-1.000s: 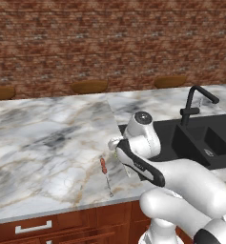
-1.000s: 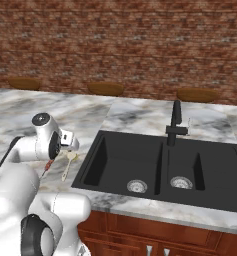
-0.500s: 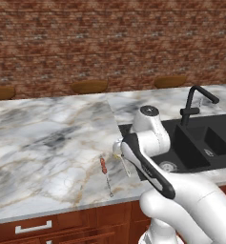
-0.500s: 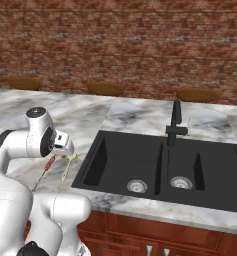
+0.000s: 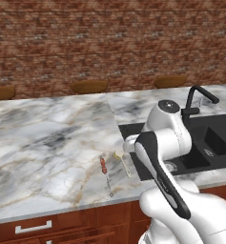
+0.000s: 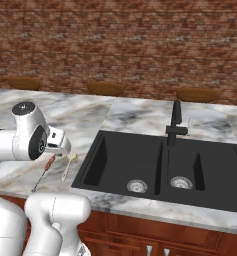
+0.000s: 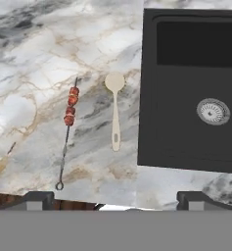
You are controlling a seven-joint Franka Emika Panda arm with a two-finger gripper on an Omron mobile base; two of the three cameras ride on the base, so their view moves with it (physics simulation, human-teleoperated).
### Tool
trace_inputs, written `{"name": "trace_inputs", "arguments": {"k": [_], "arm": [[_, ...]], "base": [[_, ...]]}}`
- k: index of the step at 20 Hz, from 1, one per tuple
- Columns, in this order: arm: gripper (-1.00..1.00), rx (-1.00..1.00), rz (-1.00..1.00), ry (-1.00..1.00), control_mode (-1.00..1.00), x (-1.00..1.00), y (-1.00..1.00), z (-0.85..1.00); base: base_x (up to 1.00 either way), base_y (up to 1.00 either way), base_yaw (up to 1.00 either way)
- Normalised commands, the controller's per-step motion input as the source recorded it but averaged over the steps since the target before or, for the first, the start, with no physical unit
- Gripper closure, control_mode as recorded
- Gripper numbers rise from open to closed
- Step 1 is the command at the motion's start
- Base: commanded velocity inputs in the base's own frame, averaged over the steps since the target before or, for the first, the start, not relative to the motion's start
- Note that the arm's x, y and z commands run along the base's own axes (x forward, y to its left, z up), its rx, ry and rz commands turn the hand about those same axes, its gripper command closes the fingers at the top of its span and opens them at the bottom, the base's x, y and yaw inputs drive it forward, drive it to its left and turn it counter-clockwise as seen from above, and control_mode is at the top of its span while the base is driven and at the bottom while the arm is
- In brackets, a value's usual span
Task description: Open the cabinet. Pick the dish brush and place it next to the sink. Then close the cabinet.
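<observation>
Brick wall (image 5: 109, 43): red-brown brickwork is seen running behind the whole counter; three round wooden stool tops (image 5: 89, 86) are seen along its foot.
Countertop (image 5: 47, 143): grey-and-white marble with tan veins is laid above reddish-brown cabinet fronts with short silver handles (image 5: 33, 228).
Sink (image 6: 160, 165): a black double basin is set into the marble, with a round steel drain (image 6: 136, 186) seen in each bowl; in the hand view its left bowl (image 7: 191, 88) is seen to the right of the utensils.
Faucet (image 6: 175, 122): a black tap is mounted upright behind the divider between the bowls.
Arm: the white arm is folded over the counter edge, with the hand raised above the marble just left of the sink.
Gripper (image 7: 115, 198): the jaws are spread wide and nothing is held between them; the two dark fingertips (image 7: 36, 198) are seen at the bottom of the hand view.
Dish brush (image 7: 115, 110): a cream, spoon-like utensil with a round head is laid flat on the marble, just beside the sink's left rim, apart from the gripper.
Skewer (image 7: 67, 130): a thin metal skewer with red pieces is laid parallel to the brush, on its far side from the sink, not touching it.
</observation>
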Motion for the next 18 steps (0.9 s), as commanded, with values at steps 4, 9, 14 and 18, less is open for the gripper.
{"name": "trace_inputs", "arguments": {"k": [4, 9, 14, 18], "arm": [[-1.00, 0.00, 0.00, -0.11, -1.00, -0.54, -0.10, 0.90], [-1.00, 0.00, 0.00, -0.11, -1.00, -0.51, -0.01, 0.86], [-1.00, 0.00, 0.00, -0.03, -1.00, -0.21, 0.00, 0.30], [-1.00, 0.00, 0.00, 0.00, -1.00, 0.00, 0.00, 0.00]], "base": [[0.00, 0.00, 0.00], [0.00, 0.00, 0.00], [0.00, 0.00, 0.00], [0.00, 0.00, 0.00]]}}
